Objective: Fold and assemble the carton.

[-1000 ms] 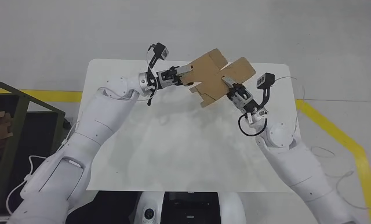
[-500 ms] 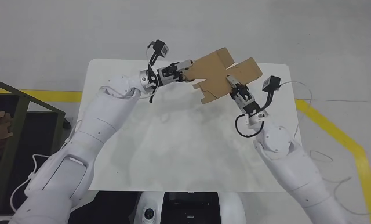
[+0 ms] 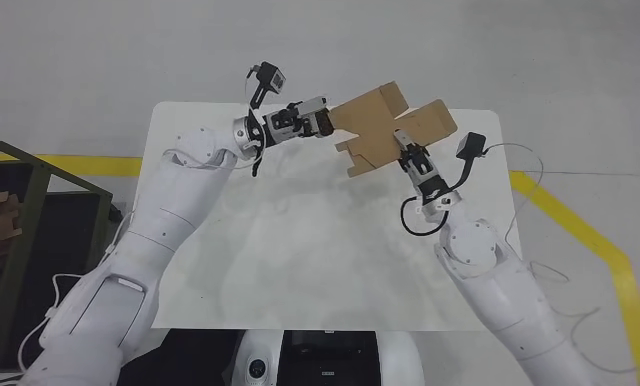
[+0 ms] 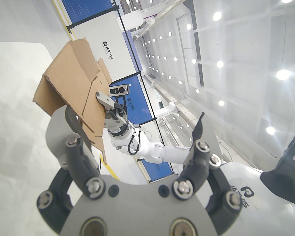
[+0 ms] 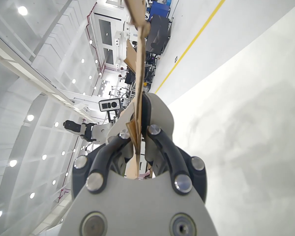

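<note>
The carton (image 3: 385, 126) is a flat brown cardboard blank with cut flaps, not yet folded into a box. It is held up in the air over the far part of the white table (image 3: 300, 246), tilted, with its long side running from one gripper toward the other. In the left wrist view the carton (image 4: 68, 82) shows its broad face, creases and slits, with one flap bent out along the edge toward the table. In the right wrist view the carton (image 5: 140, 57) is seen edge-on as a thin strip running away from the jaws.

The right gripper (image 3: 403, 144) is clamped on the carton's edge on the robot's side. Its two fingers are pressed together with the cardboard pinched between them, as the right wrist view shows at the right gripper (image 5: 139, 124). The left wrist view shows the same grip from farther off, with the right gripper (image 4: 102, 98) biting the far part of the sheet.

The left gripper (image 3: 322, 118) is at the carton's left corner. Its jaws stand wide apart (image 4: 132, 116). One of its fingers (image 4: 56, 128) lies against the carton's near corner, partly behind the cardboard, while the other is well apart from it and holds nothing.

A yellow line (image 3: 80, 164) runs across the grey floor beyond the table's left side.
</note>
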You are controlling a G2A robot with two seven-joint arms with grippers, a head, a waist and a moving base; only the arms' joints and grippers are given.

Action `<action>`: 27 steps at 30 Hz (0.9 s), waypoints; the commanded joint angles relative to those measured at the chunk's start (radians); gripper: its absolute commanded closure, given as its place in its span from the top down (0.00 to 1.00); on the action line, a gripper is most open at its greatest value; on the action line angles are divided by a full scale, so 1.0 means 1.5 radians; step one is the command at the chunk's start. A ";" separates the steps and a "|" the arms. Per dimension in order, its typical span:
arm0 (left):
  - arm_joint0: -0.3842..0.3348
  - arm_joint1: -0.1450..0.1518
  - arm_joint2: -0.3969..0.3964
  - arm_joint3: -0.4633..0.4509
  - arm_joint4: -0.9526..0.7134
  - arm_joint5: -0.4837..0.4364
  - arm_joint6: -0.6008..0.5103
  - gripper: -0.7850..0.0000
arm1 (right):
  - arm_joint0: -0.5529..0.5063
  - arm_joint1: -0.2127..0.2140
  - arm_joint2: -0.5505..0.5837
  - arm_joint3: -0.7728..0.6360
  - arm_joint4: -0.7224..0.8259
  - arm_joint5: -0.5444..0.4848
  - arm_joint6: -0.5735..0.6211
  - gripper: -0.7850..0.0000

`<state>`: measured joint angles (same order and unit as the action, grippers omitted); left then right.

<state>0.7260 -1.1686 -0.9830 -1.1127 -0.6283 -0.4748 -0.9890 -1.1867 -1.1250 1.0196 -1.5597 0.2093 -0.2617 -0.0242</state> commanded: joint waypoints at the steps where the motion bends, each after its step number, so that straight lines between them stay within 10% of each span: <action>1: -0.002 -0.002 0.002 0.002 0.005 0.001 0.004 1.00 | -0.002 -0.002 0.002 -0.002 -0.003 -0.003 -0.002 0.00; 27: -0.038 -0.035 0.027 0.073 0.018 0.006 -0.002 1.00 | -0.031 -0.024 0.031 -0.029 -0.060 -0.005 0.005 0.00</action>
<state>0.6706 -1.2191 -0.9422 -1.0067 -0.6048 -0.4663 -0.9930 -1.2328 -1.1599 1.0656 -1.6030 0.1226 -0.2695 -0.0173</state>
